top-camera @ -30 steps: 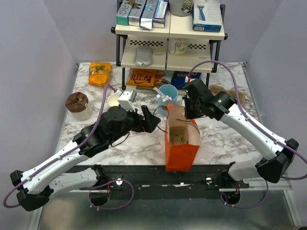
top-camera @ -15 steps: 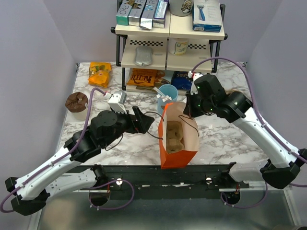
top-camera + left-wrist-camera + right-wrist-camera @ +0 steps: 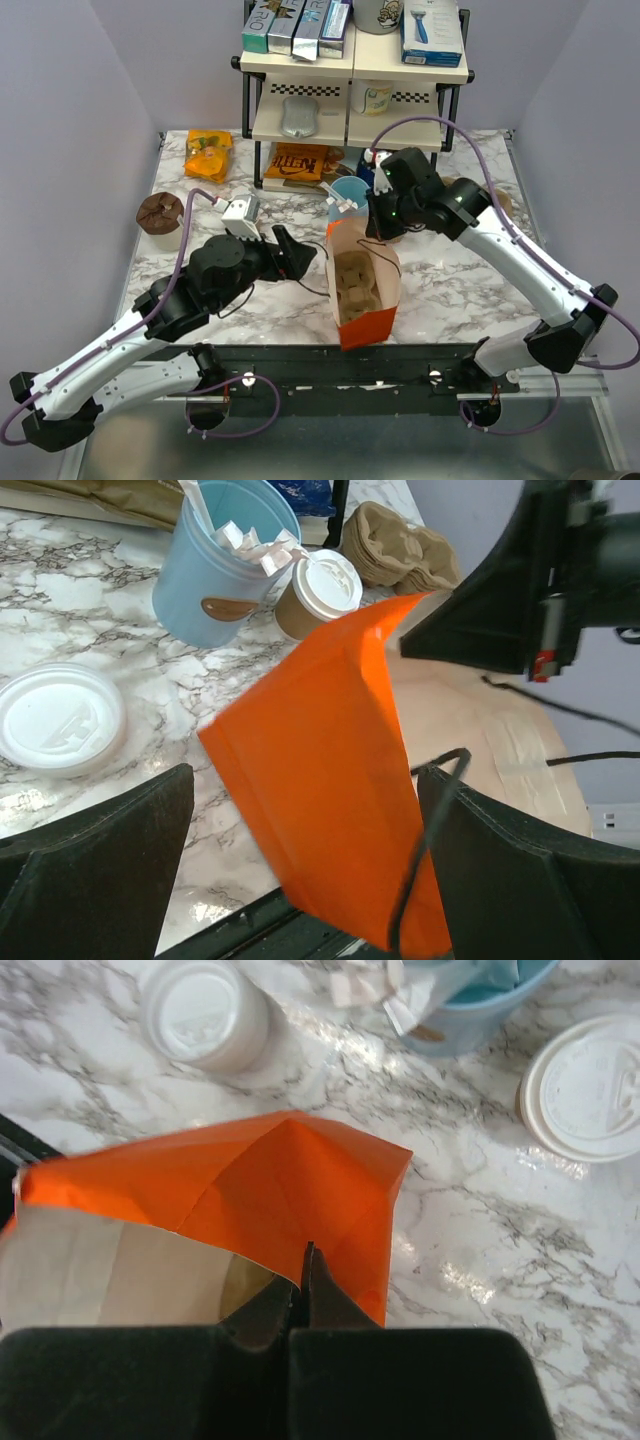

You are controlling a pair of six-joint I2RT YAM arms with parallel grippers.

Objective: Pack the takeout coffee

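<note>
Orange bag [image 3: 368, 322] shifted left, right fingers [image 3: 324, 1312] clamped on its rim, left fingers [image 3: 90, 855] wide open

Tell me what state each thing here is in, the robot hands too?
orange bag, mouth open, rim pinched by the right gripper
takeout coffee, lid on, upright on the table, outside the bag
blue cup, upright, no lid, white packets inside
left gripper, open, holding nothing
right gripper, shut on the bag's rim

layout – takeout coffee [image 3: 318, 590] just right of packet cup [image 3: 222, 565] | bag [image 3: 340, 780] before both | loose lid [image 3: 58, 717] left of bag
</note>
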